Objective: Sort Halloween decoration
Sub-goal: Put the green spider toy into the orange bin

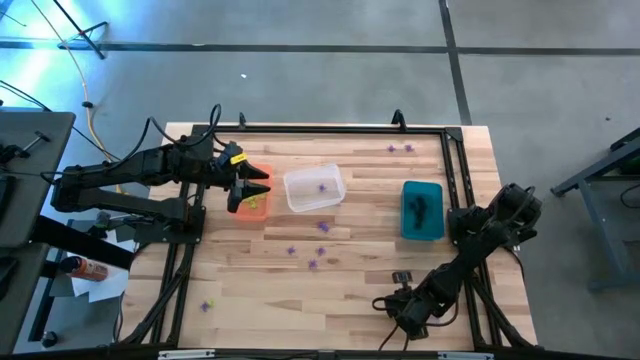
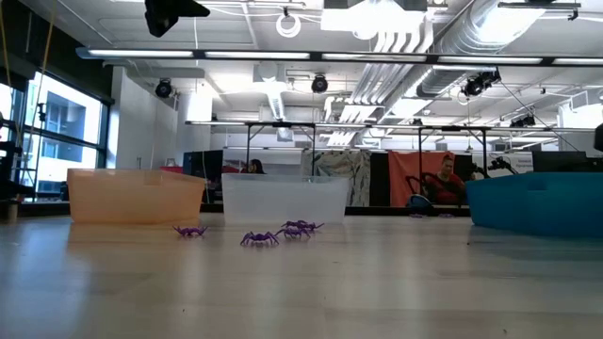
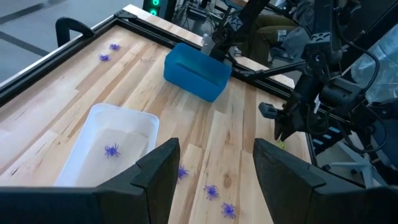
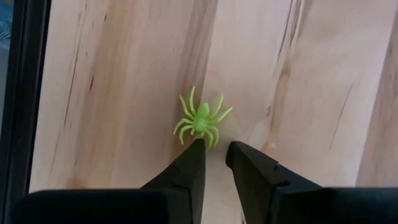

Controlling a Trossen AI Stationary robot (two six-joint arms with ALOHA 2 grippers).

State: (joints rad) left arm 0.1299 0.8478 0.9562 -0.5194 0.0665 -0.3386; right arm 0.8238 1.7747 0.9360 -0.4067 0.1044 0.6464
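Right wrist view: right gripper [image 4: 214,155] fingers narrowly parted, nothing held; green spider [image 4: 200,120] at 12 o'clock of tips, so advance, centre it, then pinch; left gripper [image 3: 214,165] half open, idle.

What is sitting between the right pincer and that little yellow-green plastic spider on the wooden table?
Nothing visible. The right pincer has its tips right at the small yellow-green plastic spider, with only bare wooden table around it.

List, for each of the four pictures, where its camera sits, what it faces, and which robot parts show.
High: overhead, straight down; both arms, orange bin, clear bin, teal bin.
Low: table height, level across; left gripper's tip at the top edge.
Left wrist: past its open fingers toward the clear bin, right arm beyond.
Right wrist: down at a green spider, fingers narrowly apart.
Shared: all three bins in high and low.
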